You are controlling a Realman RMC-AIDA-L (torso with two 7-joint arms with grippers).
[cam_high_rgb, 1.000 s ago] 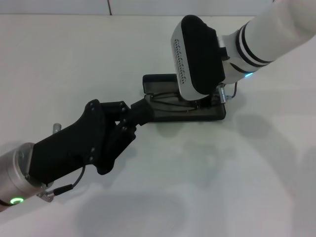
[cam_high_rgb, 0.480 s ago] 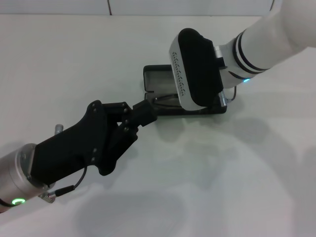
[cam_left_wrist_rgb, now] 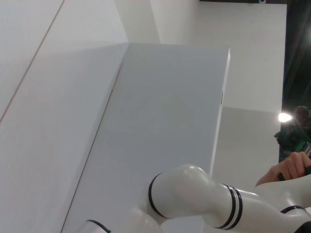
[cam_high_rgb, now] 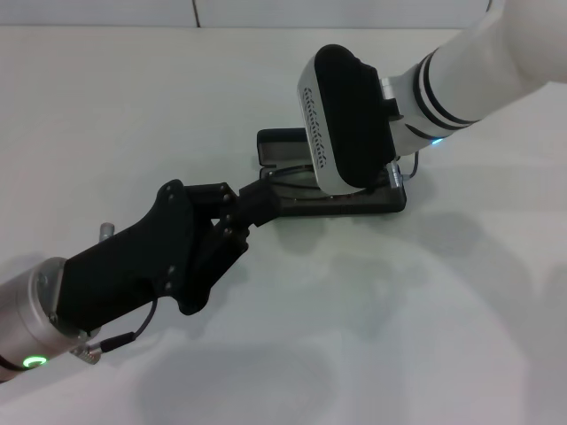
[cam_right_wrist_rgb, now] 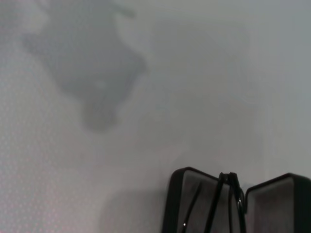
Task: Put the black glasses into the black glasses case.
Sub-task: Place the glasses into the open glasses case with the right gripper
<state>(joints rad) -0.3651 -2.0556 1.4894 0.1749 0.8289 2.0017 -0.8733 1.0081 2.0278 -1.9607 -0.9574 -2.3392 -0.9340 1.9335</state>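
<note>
Head view: the left gripper (cam_high_rgb: 259,200) is high above the table, only overlapping the near left corner of the open case (cam_high_rgb: 363,205) in this view; whether it pinches anything cannot be told. The right gripper (cam_high_rgb: 350,181) hides under its own wrist above the case, its grip unreadable too. The glasses (cam_high_rgb: 292,173) lie in the case, long axis along its length. The best move looks like a slow, level settle.

Left wrist view: walls, the right arm, and a person at the right edge.

Right wrist view: the glasses' temples cross the grey lining.
</note>
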